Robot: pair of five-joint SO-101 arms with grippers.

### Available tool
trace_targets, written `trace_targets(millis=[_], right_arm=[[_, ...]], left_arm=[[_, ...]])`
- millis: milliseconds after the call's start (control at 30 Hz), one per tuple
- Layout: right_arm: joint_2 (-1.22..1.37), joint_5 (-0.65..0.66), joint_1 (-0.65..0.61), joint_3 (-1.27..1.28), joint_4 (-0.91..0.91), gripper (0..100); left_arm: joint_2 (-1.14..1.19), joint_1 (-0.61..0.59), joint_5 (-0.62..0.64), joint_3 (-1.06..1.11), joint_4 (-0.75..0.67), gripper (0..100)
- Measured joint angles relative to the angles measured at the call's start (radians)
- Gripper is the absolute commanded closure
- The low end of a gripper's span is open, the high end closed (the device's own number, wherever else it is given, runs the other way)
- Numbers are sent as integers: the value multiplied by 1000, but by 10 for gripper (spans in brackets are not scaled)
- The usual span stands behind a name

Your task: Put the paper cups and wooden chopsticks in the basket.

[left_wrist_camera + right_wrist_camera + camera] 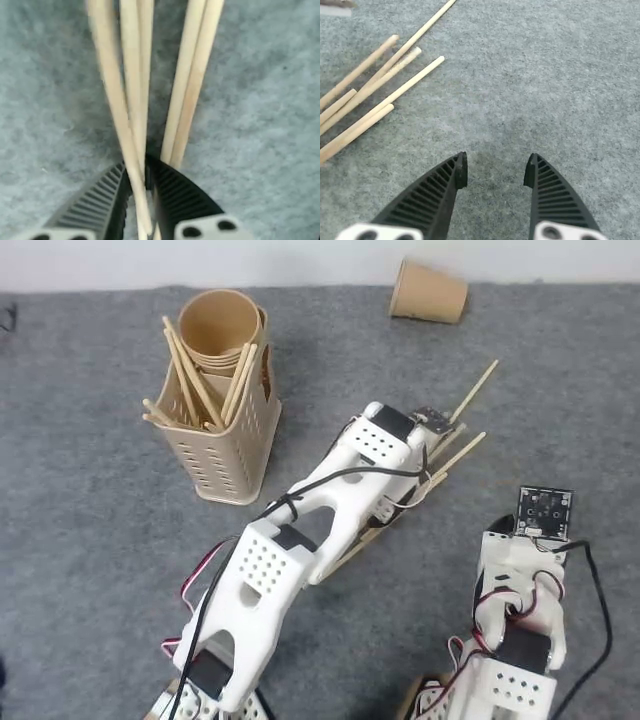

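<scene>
White left arm [330, 500] stretches across grey felt [100, 570]; left gripper [139, 167] nips, seemingly, several of the loose wooden chopsticks [131, 100]; right gripper [495, 170] hangs open. Beige perforated plastic basket [225, 455] holds stacked paper cups [218, 325] and further chopsticks [200, 380]; brown paper cup [428, 292] lies tipped, well apart.

Grey felt-like table covering [80, 570] (evenly lit), pale strip [200, 260] along its far edge

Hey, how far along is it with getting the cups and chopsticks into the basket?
Done: stacked cups and several chopsticks stand in the basket. In hand: the left gripper is closed on loose chopsticks lying on the carpet. Left: those sticks and one tipped cup. The right gripper is open, empty.
</scene>
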Motion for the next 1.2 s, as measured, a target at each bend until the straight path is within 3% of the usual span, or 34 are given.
trace_targets(millis=[600,1200], right_arm=[[0,0,0,0,0,798],[0,0,0,0,0,798]], left_arm=[[-66,-2,-3,-78,18,988],[-342,-2,-8,164,18,988]])
